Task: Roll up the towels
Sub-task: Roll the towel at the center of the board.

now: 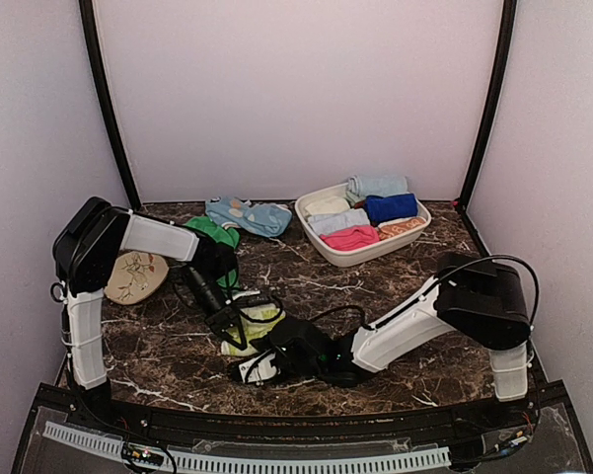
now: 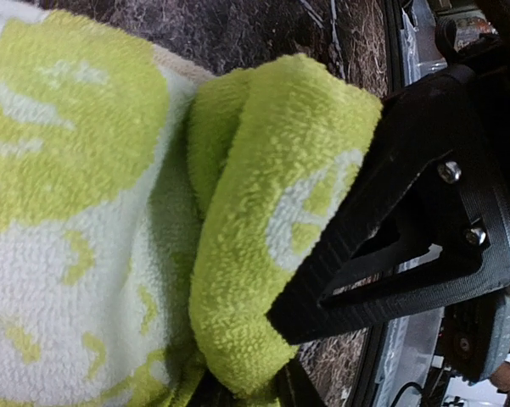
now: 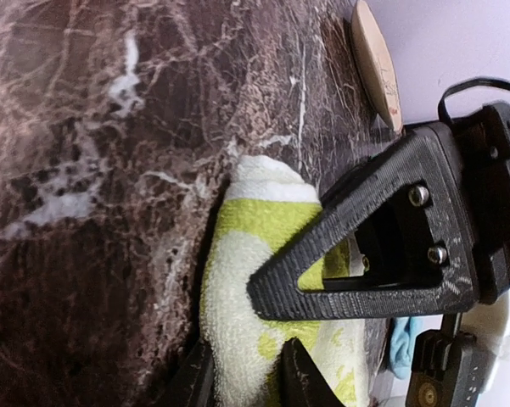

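Observation:
The lime-yellow towel (image 1: 245, 334) with white swirls lies on the marble table between both grippers, partly rolled. My left gripper (image 1: 229, 318) is shut on a thick fold of this towel (image 2: 263, 212); the fold is held between the two fingertips at the view's bottom edge, and the right gripper fills the view's right side. My right gripper (image 1: 264, 363) is at the towel's near end, its jaws pinching the rolled edge of the towel (image 3: 238, 280) in the right wrist view (image 3: 250, 339). The plain green towel (image 1: 213, 231) lies behind the left arm, partly hidden.
A tan leaf-print disc (image 1: 135, 276) lies at the left. A light blue cloth (image 1: 248, 215) sits at the back. A white basket (image 1: 347, 259) at the back right holds several rolled towels. The table's front rail (image 2: 399, 85) runs close to the grippers.

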### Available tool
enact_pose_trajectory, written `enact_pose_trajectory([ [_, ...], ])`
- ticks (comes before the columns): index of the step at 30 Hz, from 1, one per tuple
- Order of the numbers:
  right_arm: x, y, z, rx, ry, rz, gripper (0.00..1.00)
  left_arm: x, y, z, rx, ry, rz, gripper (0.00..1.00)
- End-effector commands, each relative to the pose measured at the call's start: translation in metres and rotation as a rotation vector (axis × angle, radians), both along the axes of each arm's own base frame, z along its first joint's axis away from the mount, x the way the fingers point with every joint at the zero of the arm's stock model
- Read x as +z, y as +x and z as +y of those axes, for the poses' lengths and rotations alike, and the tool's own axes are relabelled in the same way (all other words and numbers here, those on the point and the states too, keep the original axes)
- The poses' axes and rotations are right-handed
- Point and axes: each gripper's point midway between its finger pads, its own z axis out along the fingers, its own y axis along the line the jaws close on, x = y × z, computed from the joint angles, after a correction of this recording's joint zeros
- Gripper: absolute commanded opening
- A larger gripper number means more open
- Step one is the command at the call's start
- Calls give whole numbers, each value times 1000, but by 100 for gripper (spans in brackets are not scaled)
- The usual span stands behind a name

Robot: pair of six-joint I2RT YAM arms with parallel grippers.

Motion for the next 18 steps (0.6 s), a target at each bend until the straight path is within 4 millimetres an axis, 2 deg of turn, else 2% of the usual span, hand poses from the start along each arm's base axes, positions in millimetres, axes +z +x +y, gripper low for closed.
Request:
enact_pose_trajectory([
  [1,-27,2,-7,-53,-83,196,25,-13,11,27,-63,77,-165,26],
  [4,-28,0,-6,-78,-97,316,17,9,26,33,-8,8,-267,44],
  [7,-28,-9,-6,-97,-105,471,11,40,52,46,139,-105,-399,45],
  [8,-28,-11,-7,-110,-107,516,9,59,59,54,188,-163,-471,46],
  [10,-32,-16,-11,-124,-117,586,7,71,68,69,237,-207,-609,53],
  [13,-37,-22,-14,-144,-134,699,5,69,51,87,174,-170,-715,53],
  [15,-38,-22,-14,-170,-140,802,4,72,39,89,138,-182,-728,51],
  [18,-36,-18,-11,-199,-139,977,3,77,31,90,112,-196,-748,48],
])
